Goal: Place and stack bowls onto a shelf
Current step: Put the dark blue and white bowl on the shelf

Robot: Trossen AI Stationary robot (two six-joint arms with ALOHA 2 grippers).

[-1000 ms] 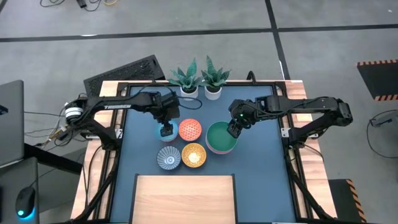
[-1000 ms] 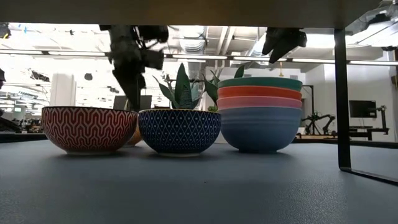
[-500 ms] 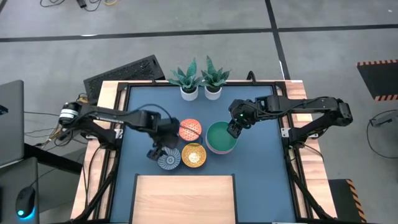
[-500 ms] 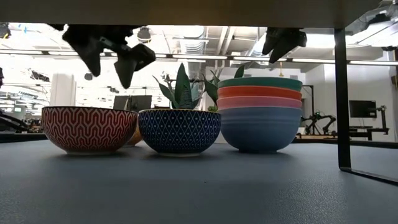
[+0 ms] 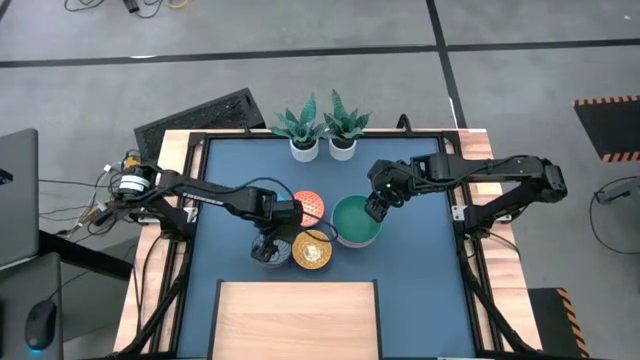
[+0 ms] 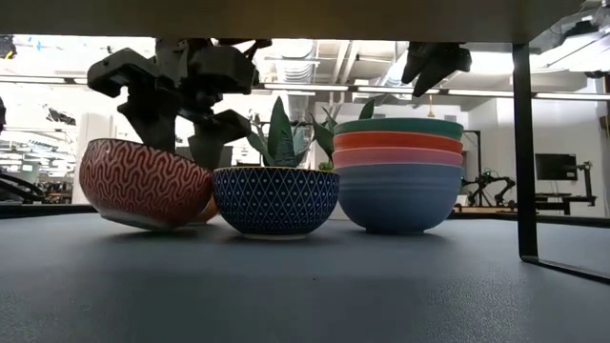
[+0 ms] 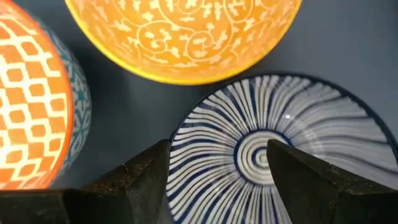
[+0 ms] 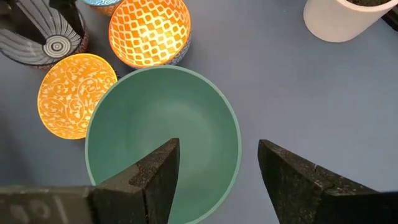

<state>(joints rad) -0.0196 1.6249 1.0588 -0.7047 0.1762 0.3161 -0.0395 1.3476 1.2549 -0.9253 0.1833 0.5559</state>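
My left gripper (image 5: 268,243) is open and low over the grey-blue striped bowl (image 5: 272,260), which is tipped in the low view (image 6: 143,186). The yellow-orange bowl (image 5: 312,250) stands right of it and the orange-red bowl (image 5: 308,207) farther back. My right gripper (image 5: 375,207) hangs open above the far-right rim of the green bowl (image 8: 161,130) without touching it. The green bowl tops a stack of larger bowls (image 6: 398,176). The pale wooden shelf (image 5: 298,318) lies at the near edge. My left gripper comes down on the striped bowl from above with its fingers astride the rim (image 7: 177,134). One finger (image 7: 298,180) is inside near the centre and the other (image 7: 140,183) is outside. The bowl's left side is raised and its right side rests on the table. Which finger touches, I cannot tell.
Two white pots with green plants (image 5: 320,130) stand at the far edge. The four small bowls sit close together, the bowl stack just to their right. Bare blue tabletop (image 5: 420,270) lies to the right and along the left side.
My left gripper has gone from over the blue bowl toward the near edge, then a little right and down onto the striped bowl, rolling its wrist as it went. The striped bowl, level before, has tipped, with its left side lifted.
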